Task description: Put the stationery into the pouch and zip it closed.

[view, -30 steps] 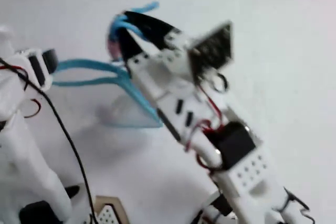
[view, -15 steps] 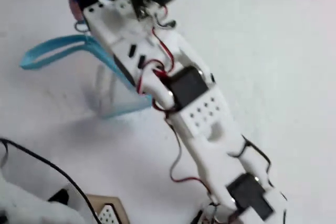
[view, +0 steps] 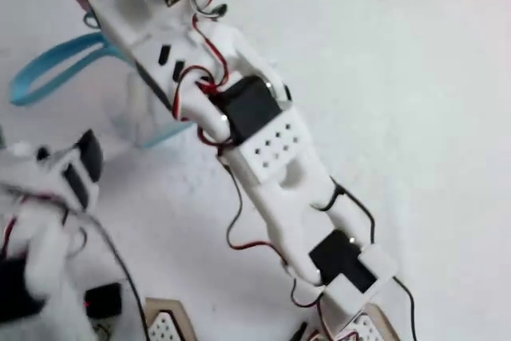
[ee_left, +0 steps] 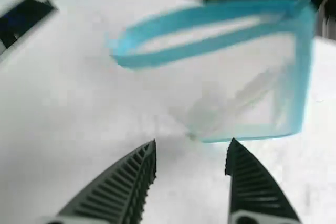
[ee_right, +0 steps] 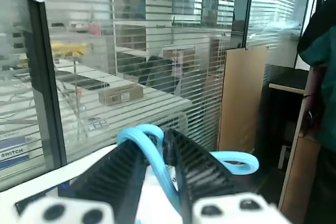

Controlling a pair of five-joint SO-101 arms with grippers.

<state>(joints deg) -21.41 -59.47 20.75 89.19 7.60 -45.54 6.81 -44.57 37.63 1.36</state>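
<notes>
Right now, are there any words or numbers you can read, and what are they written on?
"SWITCH": on the blue and white sign behind the glass, in the right wrist view; the line above it is too blurred.
Label on the brown box on the table behind the glass: too small to read.
The pouch: no words I can see.

High cam: fixed, off the arms, looks steeply down on the table [view: 415,77] from mid range. Left wrist cam: right behind the left gripper [ee_left: 191,150], aimed past its tips down at the table, close; pouch [ee_left: 247,98] just ahead of the tips. Right wrist cam: behind the right gripper [ee_right: 157,140], facing roughly level, glass wall [ee_right: 131,51] far beyond the tips. High and left wrist cams share pouch and table.
</notes>
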